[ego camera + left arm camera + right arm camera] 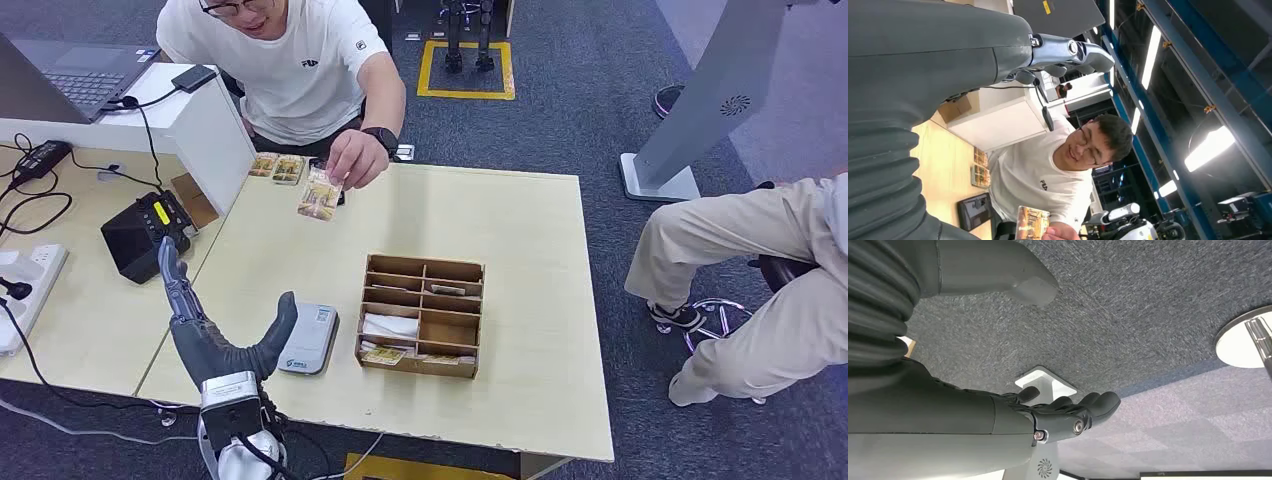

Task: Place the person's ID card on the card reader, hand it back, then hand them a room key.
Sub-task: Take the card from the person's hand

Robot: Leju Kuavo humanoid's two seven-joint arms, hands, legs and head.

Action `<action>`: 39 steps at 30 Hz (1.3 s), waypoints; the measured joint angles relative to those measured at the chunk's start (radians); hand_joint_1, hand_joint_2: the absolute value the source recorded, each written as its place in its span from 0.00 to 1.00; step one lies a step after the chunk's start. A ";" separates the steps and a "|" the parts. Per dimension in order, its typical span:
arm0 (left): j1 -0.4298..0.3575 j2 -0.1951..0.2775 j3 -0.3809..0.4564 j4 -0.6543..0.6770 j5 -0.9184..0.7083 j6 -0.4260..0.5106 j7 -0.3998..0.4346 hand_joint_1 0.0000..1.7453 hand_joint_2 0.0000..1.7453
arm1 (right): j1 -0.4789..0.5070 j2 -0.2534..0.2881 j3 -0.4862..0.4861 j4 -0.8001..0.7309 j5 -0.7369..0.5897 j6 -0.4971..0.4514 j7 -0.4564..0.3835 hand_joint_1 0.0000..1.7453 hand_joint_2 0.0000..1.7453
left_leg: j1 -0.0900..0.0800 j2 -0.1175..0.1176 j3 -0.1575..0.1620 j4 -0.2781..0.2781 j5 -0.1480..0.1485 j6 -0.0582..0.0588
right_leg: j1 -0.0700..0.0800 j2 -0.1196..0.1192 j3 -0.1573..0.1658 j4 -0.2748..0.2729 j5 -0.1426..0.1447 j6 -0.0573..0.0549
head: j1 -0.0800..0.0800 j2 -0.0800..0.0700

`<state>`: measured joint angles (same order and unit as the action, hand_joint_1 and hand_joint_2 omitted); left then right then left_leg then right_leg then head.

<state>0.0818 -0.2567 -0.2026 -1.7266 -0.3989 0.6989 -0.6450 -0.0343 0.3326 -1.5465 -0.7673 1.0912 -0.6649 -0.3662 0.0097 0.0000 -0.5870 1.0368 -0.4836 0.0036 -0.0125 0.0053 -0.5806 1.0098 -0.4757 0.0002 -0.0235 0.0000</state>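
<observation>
- The step in hand looks to be taking the ID card (320, 199) from the person's hand (353, 160); the card is held out above the far part of the counter (520, 260), pinched at its top edge with the lower part hanging free, and it shows again in the left wrist view (1032, 223)
- The left hand (215, 335) is raised over the near edge of the counter, fingers apart and holding nothing, thumb spread toward the card reader (309, 338); it is well apart from the card, so a forward reach is needed
- The right hand (1068, 415) hangs over the carpet beside the counter, fingers lightly curled and apart with nothing in them (best left out of this step)
- To do it well, I would bring the left hand up under the free lower part of the card, away from the person's fingers, and close thumb against fingers on the flat faces, not the edge
- Close gently and wait for the person to let go; a tug could bend the card or slip it out
- The reader lies flat just beside the left hand, near the wooden tray (421, 315), so the carry back is short; keep the card level for laying it down
- Cards sit in the tray's compartments; whether these are the room keys I cannot tell
</observation>
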 joint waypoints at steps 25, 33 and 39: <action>-0.280 -0.025 0.156 0.194 -0.666 0.001 0.159 0.00 1.00 | -0.021 0.000 0.000 0.048 0.102 0.000 -0.108 0.00 1.00 | 0.000 0.000 0.001 0.000 0.002 0.000 | 0.000 0.000 0.000 0.000 0.001 -0.001 | 0.000 0.000; -0.389 -0.047 0.223 0.238 -0.823 0.002 0.221 0.00 1.00 | -0.034 0.000 0.000 0.066 0.125 0.000 -0.125 0.00 1.00 | 0.000 -0.001 0.000 0.000 0.002 0.000 | 0.000 0.000 0.000 0.000 0.001 0.000 | 0.000 0.000; -0.414 -0.055 0.230 0.263 -0.841 0.002 0.237 0.00 1.00 | -0.038 0.000 0.000 0.074 0.125 0.000 -0.126 0.00 1.00 | 0.000 -0.001 0.000 0.000 0.001 -0.001 | 0.000 0.000 0.000 0.000 0.001 0.000 | 0.000 0.000</action>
<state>-0.3321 -0.3119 0.0274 -1.4631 -1.2403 0.7008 -0.4082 -0.0719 0.3326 -1.5463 -0.6930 1.2161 -0.6650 -0.4918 0.0097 -0.0005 -0.5870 1.0370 -0.4821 0.0031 -0.0126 0.0049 -0.5805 1.0099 -0.4748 -0.0002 -0.0237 0.0000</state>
